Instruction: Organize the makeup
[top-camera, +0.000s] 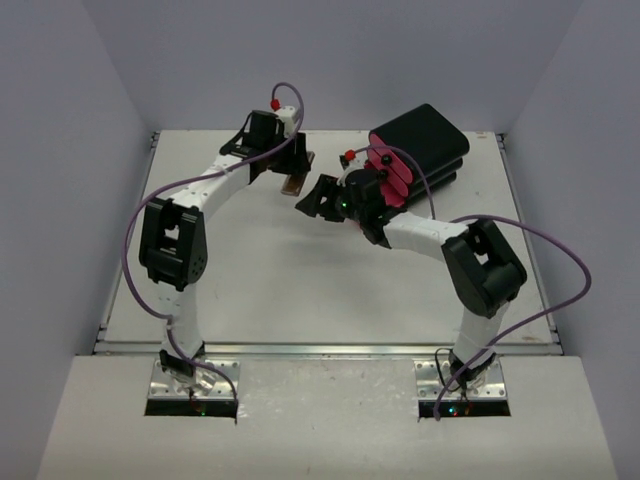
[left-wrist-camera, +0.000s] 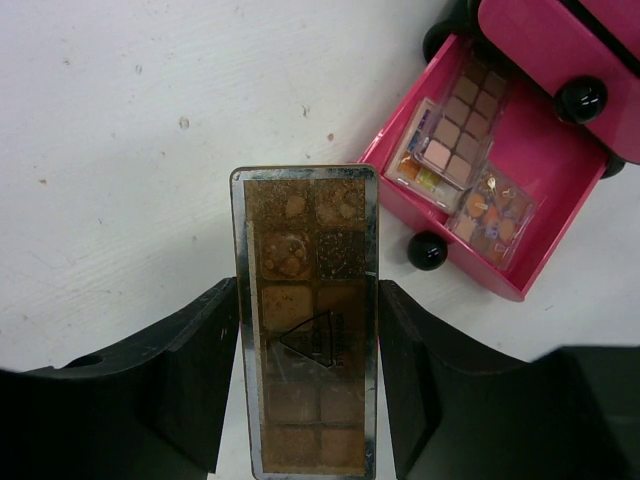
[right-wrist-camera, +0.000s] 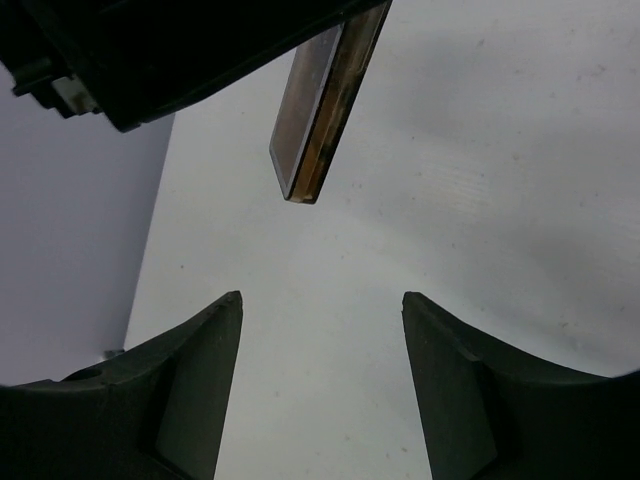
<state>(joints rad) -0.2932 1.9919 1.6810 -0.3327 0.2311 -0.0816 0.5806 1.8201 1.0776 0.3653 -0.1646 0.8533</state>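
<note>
Left jaws: closed on the long rectangular brown eyeshadow palette (left-wrist-camera: 305, 300), with one black finger (left-wrist-camera: 200, 360) pressed against each long edge.
Palette position: it lies lengthwise between the left jaws, its far half sticking out past the fingertips. In the top view it (top-camera: 297, 182) is at the back middle of the white worktop (top-camera: 300, 290), between the two arms' jaws.
Palette look: a silver metal rim, two columns of square brown and bronze pans, several crumbled, and a triangle mark on the clear lid.
Right jaws: open and holding nothing. The palette, seen edge-on (right-wrist-camera: 320, 110), hangs beyond and apart from the black fingers (right-wrist-camera: 190, 390).
Open pink drawer (left-wrist-camera: 545, 190): to the right of the held palette, with black round knobs. Smaller tan-pink and orange palettes (left-wrist-camera: 462, 125) lie inside.
Big black box (top-camera: 425, 140): back right of the worktop, behind the right arm.
</note>
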